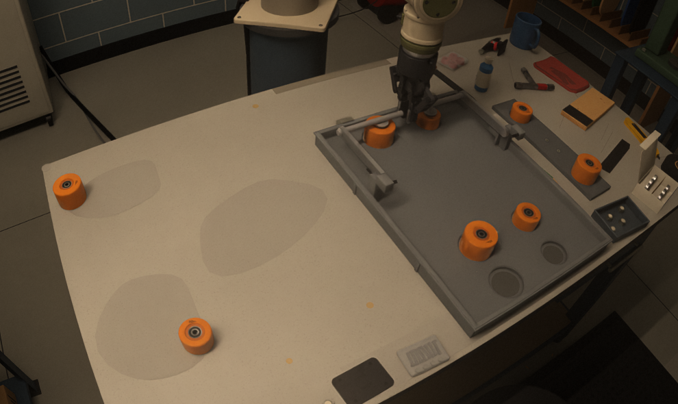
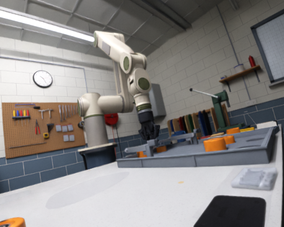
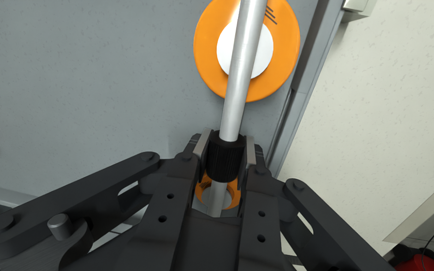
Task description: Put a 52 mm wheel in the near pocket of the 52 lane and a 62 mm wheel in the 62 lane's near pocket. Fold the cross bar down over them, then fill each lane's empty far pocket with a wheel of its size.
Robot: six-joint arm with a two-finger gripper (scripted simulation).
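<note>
A small orange wheel [image 1: 428,119] sits in a pocket at the tray's end nearest the robot base, mostly hidden under my gripper [image 1: 415,108] and the bar. A larger orange wheel [image 1: 380,132] sits in the pocket beside it. I grip the black handle [image 3: 224,158] of the grey cross bar [image 1: 377,122], which lies low across both wheels. At the tray's other end, a large wheel [image 1: 479,240] and a small wheel [image 1: 526,217] stand on the tray floor beside two empty pockets [image 1: 505,281], [image 1: 553,252].
The grey tray [image 1: 462,200] fills the table's right half. Two more wheels [image 1: 69,190], [image 1: 195,334] lie on the table's left part. Two wheels [image 1: 521,112], [image 1: 586,169] stand on a dark strip right of the tray, with tools, a bottle and a mug [image 1: 526,30] behind.
</note>
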